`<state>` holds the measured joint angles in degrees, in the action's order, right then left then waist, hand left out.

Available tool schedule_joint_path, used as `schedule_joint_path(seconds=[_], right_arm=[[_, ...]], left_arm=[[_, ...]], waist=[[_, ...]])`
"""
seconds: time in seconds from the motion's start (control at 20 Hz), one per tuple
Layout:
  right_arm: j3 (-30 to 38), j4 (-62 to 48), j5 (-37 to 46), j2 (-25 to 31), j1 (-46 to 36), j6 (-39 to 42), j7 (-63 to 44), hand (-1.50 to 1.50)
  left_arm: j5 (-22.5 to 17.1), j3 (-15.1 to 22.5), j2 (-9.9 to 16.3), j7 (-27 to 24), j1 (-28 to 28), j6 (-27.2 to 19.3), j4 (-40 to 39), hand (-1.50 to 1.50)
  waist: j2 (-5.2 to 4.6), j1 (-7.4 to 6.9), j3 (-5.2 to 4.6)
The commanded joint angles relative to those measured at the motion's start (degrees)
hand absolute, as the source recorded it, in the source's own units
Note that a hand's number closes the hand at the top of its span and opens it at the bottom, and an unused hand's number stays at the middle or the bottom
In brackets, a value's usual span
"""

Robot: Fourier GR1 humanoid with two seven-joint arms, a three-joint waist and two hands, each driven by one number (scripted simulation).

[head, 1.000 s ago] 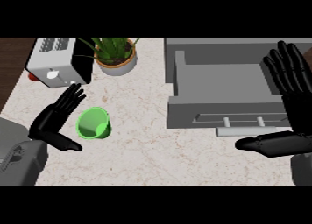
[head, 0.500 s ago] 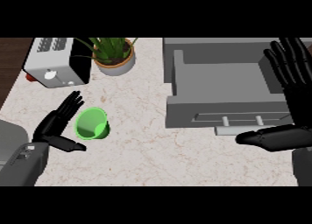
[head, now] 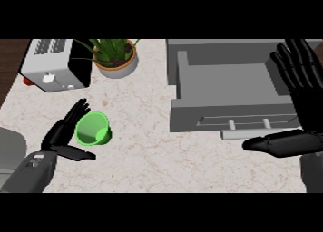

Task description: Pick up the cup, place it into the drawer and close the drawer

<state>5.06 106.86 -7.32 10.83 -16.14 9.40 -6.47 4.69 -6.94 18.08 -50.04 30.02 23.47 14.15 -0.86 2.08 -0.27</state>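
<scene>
Green cup [head: 93, 128], tipped sideways

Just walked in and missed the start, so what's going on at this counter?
The robot is going for the green cup on the counter. Its left hand is right beside the cup with fingers straight, not closed round it yet. The grey drawer stands open with nothing visible inside. The right hand is open, fingers up, at the drawer's right edge. A toaster and a potted plant stand at the back.
</scene>
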Motion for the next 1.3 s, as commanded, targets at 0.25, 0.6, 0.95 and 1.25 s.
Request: schedule_joint_path(seconds=[0.25, 0.6, 0.95, 1.25], right_arm=[[2.2, -2.2, -1.6, 2.3, -1.1, 2.2, 0.2, -1.5], [-0.8, -1.3, 1.7, -0.8, -1.9, -1.1, 0.0, -1.5], [0.4, -0.2, 0.3, 0.9, 0.2, 1.0, 0.4, -1.5], [2.1, -3.3, 0.7, 2.1, -0.5, 1.5, 2.0, -1.5]], left_arm=[[1.3, 0.5, -3.3, -9.5, 0.5, 2.1, -2.7, -1.5], [2.3, 1.5, -4.4, -9.5, 2.1, 4.1, -4.0, -1.5], [0.9, 1.4, -6.3, -8.4, 3.4, 13.0, -3.7, 1.5], [1.3, 0.2, -6.4, -16.2, 2.9, -3.8, 1.0, 1.5]], waist=[[-0.23, 0.3, -0.05], [-0.24, 0.25, -0.06], [-0.13, 0.8, -0.09], [-0.26, 0.08, -0.01]])
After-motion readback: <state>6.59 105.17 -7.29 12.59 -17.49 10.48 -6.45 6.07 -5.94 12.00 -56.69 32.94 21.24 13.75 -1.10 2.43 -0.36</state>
